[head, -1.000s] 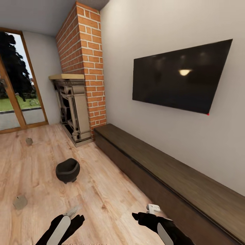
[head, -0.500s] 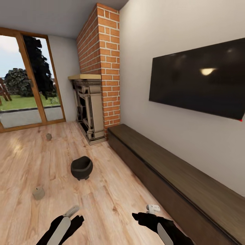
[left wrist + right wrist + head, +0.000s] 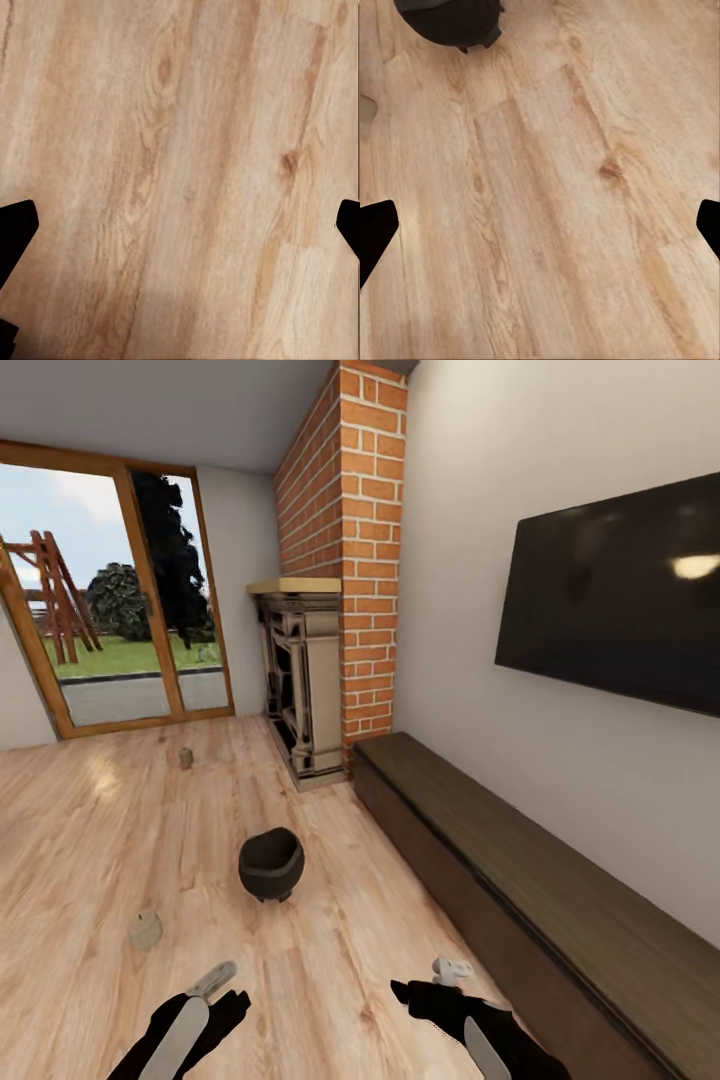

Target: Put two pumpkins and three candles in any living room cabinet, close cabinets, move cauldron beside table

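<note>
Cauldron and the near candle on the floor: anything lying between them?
No. In the head view, bare wood floor separates the cauldron from the near candle.

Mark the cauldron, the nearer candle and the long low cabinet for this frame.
cauldron (image 3: pixel 271 863), head view, on the front of its black belly.
nearer candle (image 3: pixel 145 931), head view, on its side wall.
cabinet (image 3: pixel 520 880), head view, on its flat dark wood top.
</note>
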Controlling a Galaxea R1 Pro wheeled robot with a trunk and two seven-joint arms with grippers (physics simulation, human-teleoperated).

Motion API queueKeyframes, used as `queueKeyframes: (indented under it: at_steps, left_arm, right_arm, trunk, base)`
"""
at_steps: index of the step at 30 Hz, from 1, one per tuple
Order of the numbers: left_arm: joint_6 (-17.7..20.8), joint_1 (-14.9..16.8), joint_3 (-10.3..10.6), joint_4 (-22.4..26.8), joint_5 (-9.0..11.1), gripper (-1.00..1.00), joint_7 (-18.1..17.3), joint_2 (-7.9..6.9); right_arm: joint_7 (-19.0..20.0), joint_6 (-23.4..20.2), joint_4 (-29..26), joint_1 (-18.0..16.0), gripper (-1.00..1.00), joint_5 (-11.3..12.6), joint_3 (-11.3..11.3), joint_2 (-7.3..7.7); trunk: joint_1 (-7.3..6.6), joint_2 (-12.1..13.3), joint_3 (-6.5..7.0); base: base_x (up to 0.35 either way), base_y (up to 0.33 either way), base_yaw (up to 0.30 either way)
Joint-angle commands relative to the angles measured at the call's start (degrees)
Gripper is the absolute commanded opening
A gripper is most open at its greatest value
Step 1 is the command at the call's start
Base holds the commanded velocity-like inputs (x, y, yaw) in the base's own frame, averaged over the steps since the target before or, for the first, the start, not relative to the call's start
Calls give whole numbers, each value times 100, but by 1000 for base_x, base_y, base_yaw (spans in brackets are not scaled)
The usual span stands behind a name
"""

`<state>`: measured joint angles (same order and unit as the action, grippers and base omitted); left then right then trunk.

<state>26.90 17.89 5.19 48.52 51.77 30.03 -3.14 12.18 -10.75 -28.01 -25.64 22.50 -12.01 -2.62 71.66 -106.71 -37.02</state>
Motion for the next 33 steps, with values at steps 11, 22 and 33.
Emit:
queueKeyframes:
  at_steps: [11,22,33]
  left_arm:
    - [0,4,25,8,61,100,46,-11]
    - [0,4,26,0,62,100,46,-3]
    - [-5,4,26,-7,62,100,46,-2]
  right_arm:
    - [41,175,226,-2,100,-396,-4,-12]
    - [30,182,226,0,100,-375,6,0]
    - [-11,163,226,-2,100,-430,5,-36]
  trunk:
    - [3,-3,-6]
    - [3,-3,11]
    - [3,-3,12]
  base:
    - [146,0,17]
    - [3,0,0]
    - [124,0,166]
